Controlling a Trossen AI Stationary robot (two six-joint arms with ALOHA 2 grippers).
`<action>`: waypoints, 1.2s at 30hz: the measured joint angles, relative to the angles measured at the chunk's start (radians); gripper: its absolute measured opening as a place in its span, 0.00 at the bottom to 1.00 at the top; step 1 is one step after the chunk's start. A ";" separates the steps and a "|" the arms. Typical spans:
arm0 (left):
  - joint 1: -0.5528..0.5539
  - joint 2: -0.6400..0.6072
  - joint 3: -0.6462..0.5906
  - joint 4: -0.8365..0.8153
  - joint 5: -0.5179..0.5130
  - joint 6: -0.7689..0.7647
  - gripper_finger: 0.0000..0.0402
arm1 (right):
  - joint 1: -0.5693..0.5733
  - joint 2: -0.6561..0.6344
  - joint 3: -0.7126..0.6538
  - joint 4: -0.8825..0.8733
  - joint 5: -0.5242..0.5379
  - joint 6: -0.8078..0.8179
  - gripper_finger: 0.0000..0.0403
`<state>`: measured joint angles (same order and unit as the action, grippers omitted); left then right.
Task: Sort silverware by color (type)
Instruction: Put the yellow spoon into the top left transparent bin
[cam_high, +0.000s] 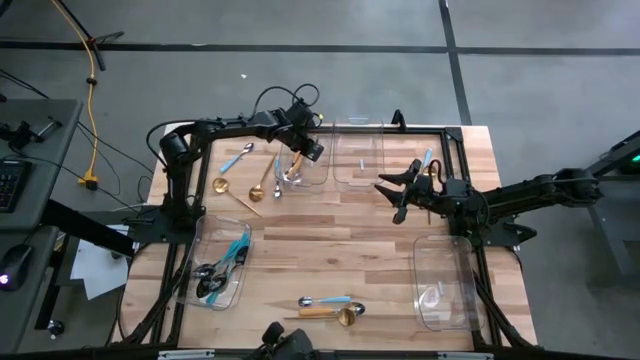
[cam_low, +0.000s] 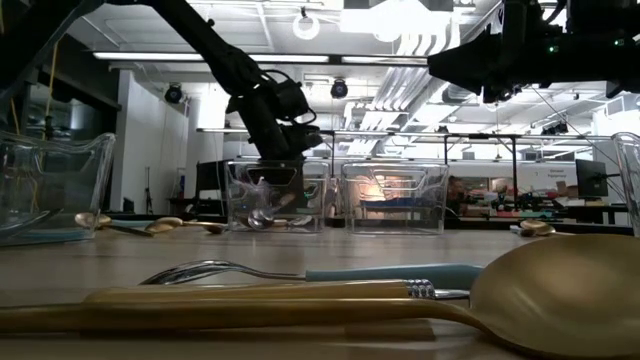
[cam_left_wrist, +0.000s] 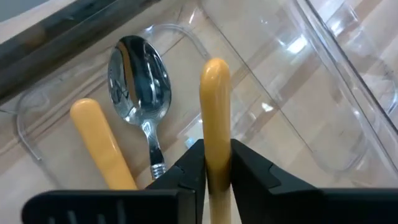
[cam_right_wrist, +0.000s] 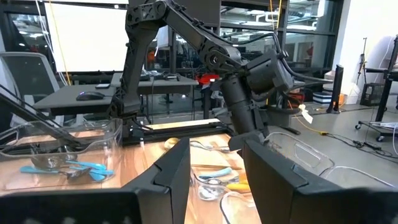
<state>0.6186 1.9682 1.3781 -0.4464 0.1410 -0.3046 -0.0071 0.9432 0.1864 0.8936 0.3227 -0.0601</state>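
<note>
While several gold spoons (cam_high: 238, 190) and a mixed trio (cam_high: 330, 308) lie loose on the table (cam_high: 330, 250), sorting is part done: blue-handled pieces fill one bin (cam_high: 215, 265).

Left wrist view: left gripper (cam_left_wrist: 216, 163) pinches an orange-handled utensil (cam_left_wrist: 215, 99) inside a clear bin (cam_left_wrist: 323, 93), beside a silver spoon (cam_left_wrist: 140, 81).

Right wrist view: right gripper (cam_right_wrist: 214, 165) hangs open, empty.

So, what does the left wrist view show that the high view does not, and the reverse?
Only the left wrist view shows the left pincer closed on an orange handle, beside a silver spoon with another orange handle lying in the bin.

Only the high view shows the right pincer open above the table, the bin of blue-handled utensils and the gold spoons.

Both show the clear bin under the left pincer.
</note>
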 joint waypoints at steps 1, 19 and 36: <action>0.000 0.000 0.000 -0.002 0.000 -0.001 0.15 | 0.000 0.000 0.000 0.000 0.000 0.000 0.33; 0.002 0.000 0.000 0.000 0.001 0.023 0.20 | 0.000 0.000 0.000 -0.014 0.000 0.000 0.33; 0.029 -0.059 0.000 -0.040 0.003 0.045 0.44 | 0.000 0.000 0.000 -0.014 0.000 0.000 0.33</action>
<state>0.6480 1.9091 1.3777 -0.4869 0.1441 -0.2592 -0.0071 0.9432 0.1864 0.8795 0.3229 -0.0604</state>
